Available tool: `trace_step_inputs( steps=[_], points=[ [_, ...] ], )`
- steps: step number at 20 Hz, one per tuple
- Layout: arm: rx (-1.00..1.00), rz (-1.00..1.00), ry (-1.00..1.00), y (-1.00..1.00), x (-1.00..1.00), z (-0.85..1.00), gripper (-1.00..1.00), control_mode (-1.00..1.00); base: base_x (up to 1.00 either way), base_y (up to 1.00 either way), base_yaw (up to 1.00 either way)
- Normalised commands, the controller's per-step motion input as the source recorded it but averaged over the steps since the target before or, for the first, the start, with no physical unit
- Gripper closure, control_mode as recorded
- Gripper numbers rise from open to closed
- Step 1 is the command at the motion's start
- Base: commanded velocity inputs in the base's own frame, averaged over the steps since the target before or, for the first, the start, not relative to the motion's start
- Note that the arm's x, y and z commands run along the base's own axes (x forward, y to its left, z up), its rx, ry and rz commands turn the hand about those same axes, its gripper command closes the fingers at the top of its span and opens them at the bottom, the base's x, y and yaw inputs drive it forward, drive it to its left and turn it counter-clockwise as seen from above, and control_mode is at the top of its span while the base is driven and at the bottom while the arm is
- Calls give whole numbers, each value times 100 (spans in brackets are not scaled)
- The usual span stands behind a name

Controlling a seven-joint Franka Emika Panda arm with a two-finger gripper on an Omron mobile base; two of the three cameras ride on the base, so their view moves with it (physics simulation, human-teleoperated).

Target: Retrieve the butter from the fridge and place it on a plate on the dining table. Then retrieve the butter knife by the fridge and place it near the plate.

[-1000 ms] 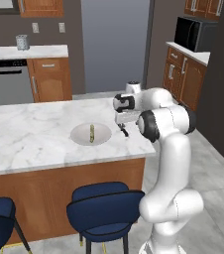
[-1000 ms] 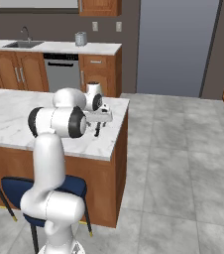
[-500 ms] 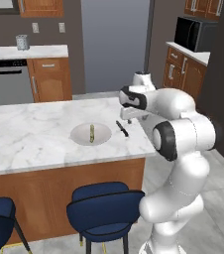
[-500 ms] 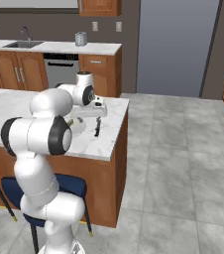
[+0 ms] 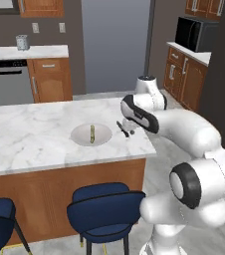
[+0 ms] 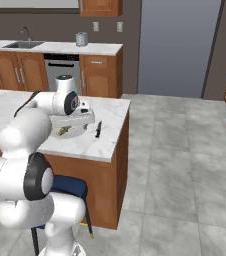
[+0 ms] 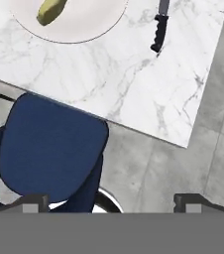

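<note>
The butter lies on the round pale plate on the marble dining table. The dark butter knife lies flat on the marble just right of the plate, apart from its rim. The hand view looks down on the butter, the plate and the knife at its top, with the table's corner below them. My gripper is open and empty, hovering above the table's near edge. In the right base view the knife lies beside the plate. The fridge is out of view.
Blue stools stand under the island's near side. Grey tile floor spreads right of the island. Wooden cabinets with a dishwasher line the back wall, and a microwave sits on the right counter.
The hand has lifted away from the knife, which stays on the marble beside the plate. The arm's elbow has swung toward the cameras. The jaws stayed wide apart.
</note>
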Motion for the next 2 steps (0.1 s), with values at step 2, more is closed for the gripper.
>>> trace_step_inputs(
  steps=[2],
  points=[
    [0,7,-3,59,-100,18,-100,-100,0,0,0]
  ],
)
